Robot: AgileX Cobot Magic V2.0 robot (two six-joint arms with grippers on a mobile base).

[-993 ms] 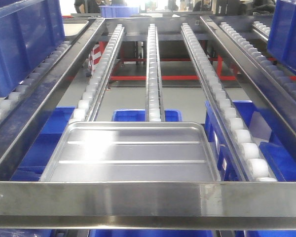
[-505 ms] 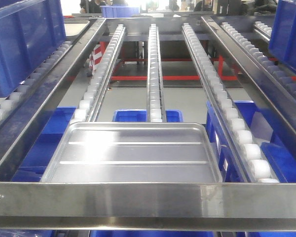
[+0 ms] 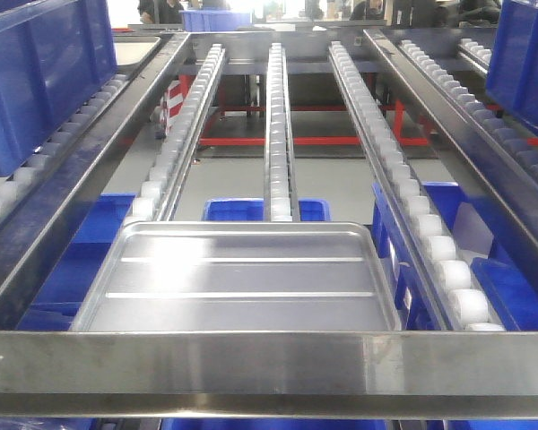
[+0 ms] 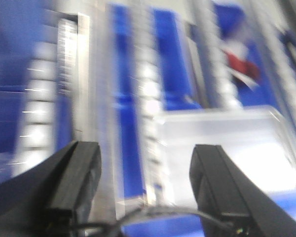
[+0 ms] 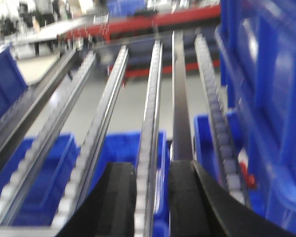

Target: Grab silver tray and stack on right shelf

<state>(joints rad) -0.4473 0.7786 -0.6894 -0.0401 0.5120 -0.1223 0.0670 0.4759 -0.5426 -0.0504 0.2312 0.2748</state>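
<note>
- Silver tray: lies flat at lower centre of the front view, on the shelf straight ahead. Its near rim is just behind the front bar. Its far rim sits over the low ends of the roller rails. Two raised ribs run across its floor.
- Roller rails: three, with white rollers, running from the tray to the top of the frame. Nothing lies on them beyond the tray.
- Blue bins: a lower level, seen through the gaps between the rails, at left, centre and right.
- Blue crate: upper left, on the neighbouring lane.
- Second blue crate: upper right edge, beside the shelf's steel side.
- Red frame: background, beyond the rails.
- Left tool: bottom of its blurred wrist view, black fingers standing well apart. The tray shows pale at lower right beyond them, a roller rail between.
- Right tool: bottom centre of its wrist view, fingers parted by a narrow gap. A rail shows through the gap, and a blue crate wall fills the right side.
</note>
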